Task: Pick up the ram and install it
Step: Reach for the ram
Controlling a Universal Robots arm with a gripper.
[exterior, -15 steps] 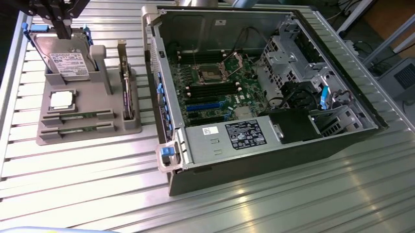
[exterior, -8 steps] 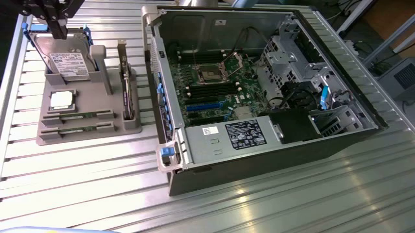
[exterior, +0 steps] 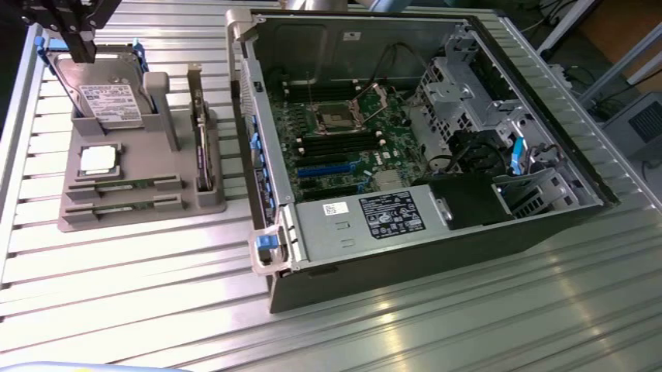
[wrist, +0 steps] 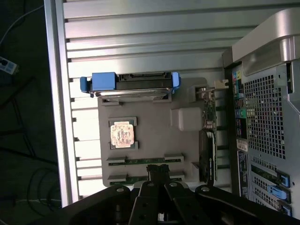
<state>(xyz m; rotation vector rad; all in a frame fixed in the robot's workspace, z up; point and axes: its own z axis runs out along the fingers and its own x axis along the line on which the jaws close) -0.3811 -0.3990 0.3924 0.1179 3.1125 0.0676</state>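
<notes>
The gripper's two dark fingers (wrist: pixel 153 173) are pressed together with nothing between them. The gripper (wrist: pixel 158 174) hangs well above a gray holder (wrist: pixel 154 122), and the wrist view looks straight down on it. In that view the fingertips line up with the end of the holder where the ram stands. In the exterior view the gripper (exterior: pixel 81 54) points downward from a dark arm, above the holder's far end.

The gray holder (exterior: pixel 166 124) is a molded tray with a place for each part.
- **Ram:** One ram stick (exterior: pixel 126 187) (wrist: pixel 143 161), a thin green board, stands on edge in a long slot. A second ram stick (exterior: pixel 124 208) (wrist: pixel 126 178) stands in the parallel slot just beside it, at the holder's outer edge. Neither is touched.
- **Processor:** A square silver processor chip (exterior: pixel 98 159) (wrist: pixel 123 134) sits in a square recess next to the ram slots.
- **Hard drive:** A hard drive (exterior: pixel 104 93) (wrist: pixel 133 91) in a blue bracket leans upright at the holder's opposite end.
- **Expansion card:** A dark expansion card (exterior: pixel 203 147) (wrist: pixel 209 154) stands on edge along the holder's side facing the computer.

An open computer case (exterior: pixel 342 35) (wrist: pixel 267 108) lies just beside the holder, on the expansion card's side. Inside it are a green motherboard (exterior: pixel 352 147) and a silver power supply (exterior: pixel 362 221). Holder and case both rest on a ribbed metal table (exterior: pixel 155 294) (wrist: pixel 140 37).
</notes>
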